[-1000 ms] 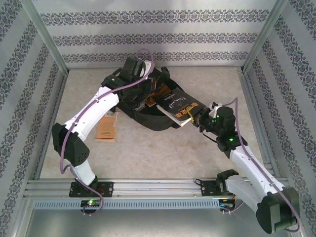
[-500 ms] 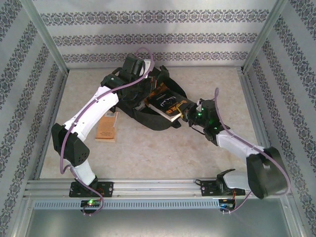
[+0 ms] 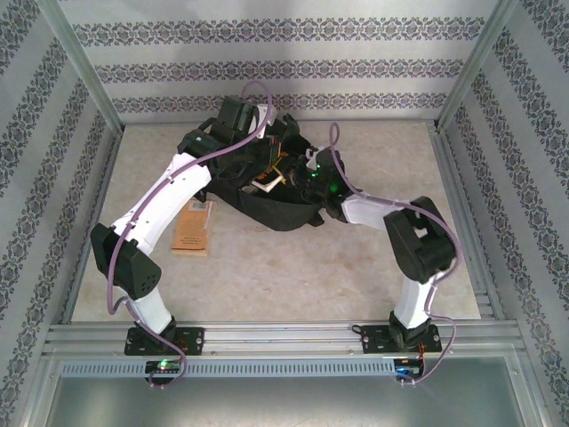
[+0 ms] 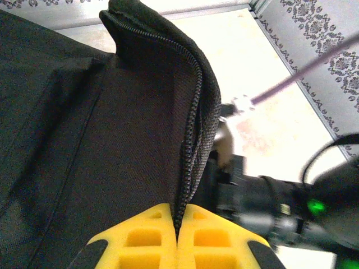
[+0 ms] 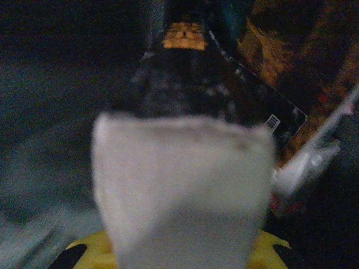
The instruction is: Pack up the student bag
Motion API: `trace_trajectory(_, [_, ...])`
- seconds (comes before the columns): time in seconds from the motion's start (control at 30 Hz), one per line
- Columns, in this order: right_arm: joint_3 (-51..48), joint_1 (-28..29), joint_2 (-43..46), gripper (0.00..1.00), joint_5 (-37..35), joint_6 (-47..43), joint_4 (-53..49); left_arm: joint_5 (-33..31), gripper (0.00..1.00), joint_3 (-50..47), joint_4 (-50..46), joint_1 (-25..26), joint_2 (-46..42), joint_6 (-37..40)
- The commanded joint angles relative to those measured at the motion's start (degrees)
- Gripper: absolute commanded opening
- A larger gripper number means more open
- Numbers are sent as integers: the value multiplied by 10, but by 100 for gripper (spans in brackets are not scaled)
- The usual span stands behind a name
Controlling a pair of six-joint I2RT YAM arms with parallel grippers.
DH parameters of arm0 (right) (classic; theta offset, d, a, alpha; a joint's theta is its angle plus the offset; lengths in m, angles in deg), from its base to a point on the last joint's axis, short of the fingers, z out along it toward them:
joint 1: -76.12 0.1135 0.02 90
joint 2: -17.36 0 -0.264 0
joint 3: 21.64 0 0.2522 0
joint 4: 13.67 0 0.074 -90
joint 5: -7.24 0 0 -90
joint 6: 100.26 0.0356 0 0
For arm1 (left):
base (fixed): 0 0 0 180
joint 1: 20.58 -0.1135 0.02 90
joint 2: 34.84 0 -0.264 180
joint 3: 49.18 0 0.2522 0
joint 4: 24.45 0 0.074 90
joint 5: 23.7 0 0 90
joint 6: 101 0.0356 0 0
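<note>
**At the table's far edge, a book meets the mouth of the bag**

At the far middle of the table [image 3: 293, 276], my left gripper [image 4: 177, 216] has its yellow fingers pressed together on the zippered rim of the student bag [image 4: 84, 140]. It pinches the fabric and lifts it, which I judge is meant to hold the mouth agape. My right gripper [image 5: 178, 252] clamps a book [image 5: 185, 168] by its pale page edge, with the dark cover pointing ahead into the dim interior. The bag sits around both tools: its lip lies between the left fingers, and its cavity is just ahead of the right ones. Seen from above, the black bag sprawls close to the far edge. A tan booklet [image 3: 191, 227] lies apart from it toward the left edge, beside my left arm, not yet packed.
</note>
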Motion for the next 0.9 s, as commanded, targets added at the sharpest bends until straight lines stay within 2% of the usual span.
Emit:
trace_trajectory(0.0, [42,1,-34,0,2,4,48,40,0,46,32,4,-19,3])
trace_trajectory(0.17, [97,11,-78,3,-39,-38,-10,54,0,47,33,4,-9,-1])
trace_trajectory(0.3, [174,22,-148,23,-35,-48,-26,53,0,47,35,4,0,-4])
trace_trajectory(0.4, [190,20,-163,39,-27,-67,-38,50,0,54,25,-1,8,-2])
trace_trajectory(0.5, [138,9,-116,54,-31,-109,-51,52,0,55,19,-9,13,-3])
trace_trajectory(0.7, [20,-11,24,75,-43,-204,-93,59,0,29,38,-25,16,-13])
trace_trajectory(0.87, [-30,-28,80,76,-48,-223,-124,69,0,19,52,-29,24,-25])
